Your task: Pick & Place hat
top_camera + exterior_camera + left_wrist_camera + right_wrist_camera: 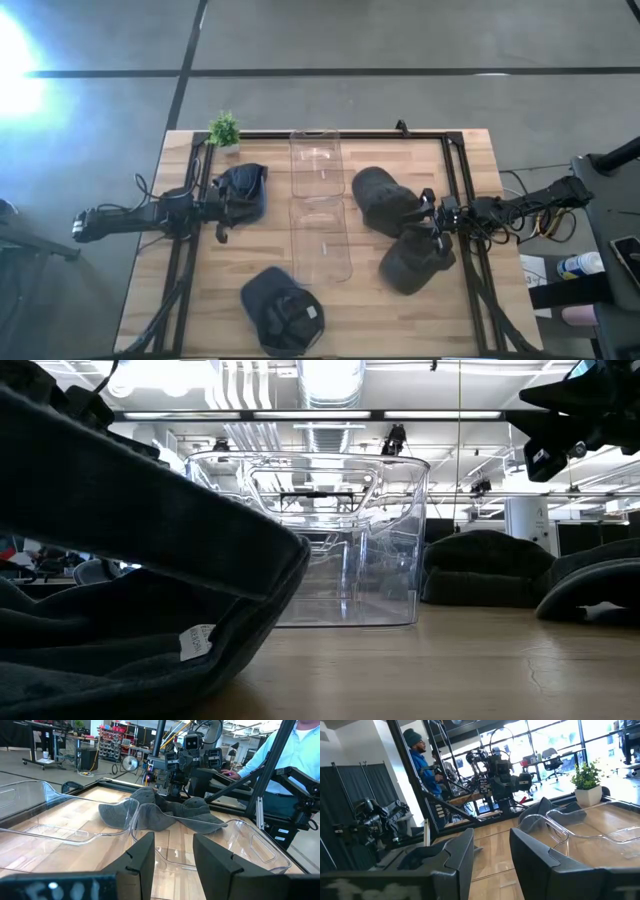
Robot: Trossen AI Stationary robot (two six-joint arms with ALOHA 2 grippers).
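Fingers apart on both sides, nothing held. Left gripper (pixel 170 865) shows a clear gap between its two dark fingers, hovering by the navy cap (pixel 243 192) at the left of the table (pixel 180 320). Right gripper (pixel 490 857) is likewise spread and empty, hovering above the dark hat (pixel 380 200) just beside the containers and the second dark hat (pixel 412 265) nearer the front edge. Which hat is the target, the task doesn't say.

Out from there: two clear plastic containers (pixel 318 215) stand end to end down the middle, both looking empty. A fourth cap (pixel 282 310) lies at the front. A small potted plant (pixel 225 130) sits at the back left corner. Beyond the table, a person in a blue shirt (pixel 280 750) is seated at a workstation.

Risks, as I read it: soft fabric may fold or slip out of a shallow pinch; a drooping brim could snag a container rim; and with the right gripper above two hats close together, a grasp lower down could drag both.
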